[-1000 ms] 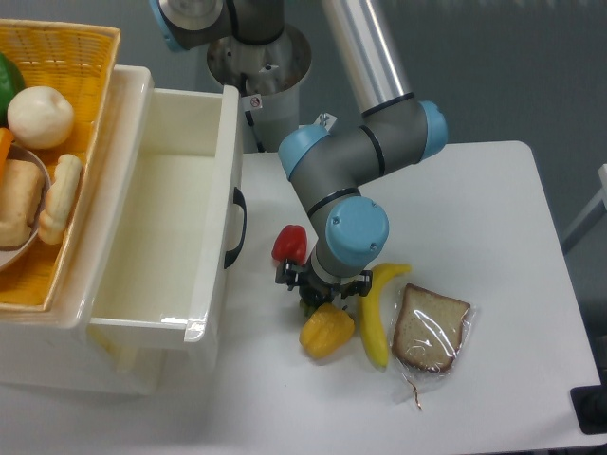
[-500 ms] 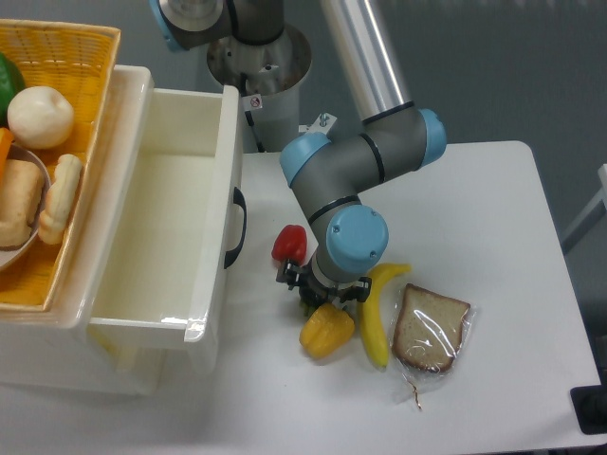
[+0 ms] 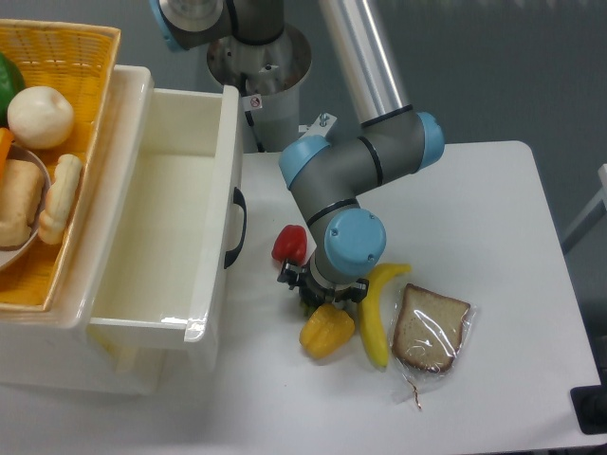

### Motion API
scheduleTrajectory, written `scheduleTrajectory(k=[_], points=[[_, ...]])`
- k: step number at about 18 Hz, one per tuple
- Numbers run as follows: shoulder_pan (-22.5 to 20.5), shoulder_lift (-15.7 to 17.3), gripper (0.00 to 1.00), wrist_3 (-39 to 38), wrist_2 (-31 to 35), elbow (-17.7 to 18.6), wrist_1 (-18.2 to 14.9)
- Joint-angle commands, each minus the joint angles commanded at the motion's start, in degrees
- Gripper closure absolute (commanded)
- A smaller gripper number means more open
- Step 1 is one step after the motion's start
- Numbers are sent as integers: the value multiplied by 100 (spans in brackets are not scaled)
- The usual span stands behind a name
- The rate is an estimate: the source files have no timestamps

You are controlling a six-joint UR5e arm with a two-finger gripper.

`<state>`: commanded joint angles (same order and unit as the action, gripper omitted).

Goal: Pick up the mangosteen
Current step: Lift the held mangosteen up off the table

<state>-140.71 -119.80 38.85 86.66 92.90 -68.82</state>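
Note:
My gripper (image 3: pixel 320 292) points straight down at the table, between the red pepper (image 3: pixel 290 243) and the yellow pepper (image 3: pixel 326 331). The blue wrist joint above hides its fingers, and only black edges of it show. Of the mangosteen (image 3: pixel 305 306) I see just a small dark green bit at the gripper's lower left edge, touching the yellow pepper's top; the rest of it is hidden under the gripper. Whether the jaws stand open or shut around the fruit cannot be seen.
A yellow banana (image 3: pixel 377 313) lies just right of the gripper, with wrapped bread (image 3: pixel 431 329) beyond it. A white open bin (image 3: pixel 228 152) stands to the left, its black handle (image 3: pixel 237 227) near the red pepper. Further left is a yellow basket (image 3: pixel 90 66) of food.
The arm's upper link and elbow have shifted slightly left over the last second. The gripper has stayed over the same spot, perhaps a touch lower. The peppers and banana have not moved.

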Motion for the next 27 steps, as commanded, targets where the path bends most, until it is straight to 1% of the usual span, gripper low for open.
scheduleTrajectory(k=[1, 3, 4, 6, 8, 11, 15, 17, 20, 22, 27], points=[[-9, 17, 69, 0, 0, -35, -17], [-18, 44, 79, 9, 0, -44, -44], [-18, 44, 81, 9, 0, -53, -44], [-26, 88, 81, 18, 0, -114, -61], [-44, 237, 82, 201, 9, -184, -131], [-61, 518, 82, 825, 9, -299, -193], [-219, 861, 82, 1659, 9, -334, -193], [-307, 975, 82, 2002, 17, -325, -211], [-421, 1046, 82, 2381, 18, -308, -360], [-509, 1107, 82, 2496, 18, -308, -457], [-597, 1257, 82, 2680, 18, -246, -510]])
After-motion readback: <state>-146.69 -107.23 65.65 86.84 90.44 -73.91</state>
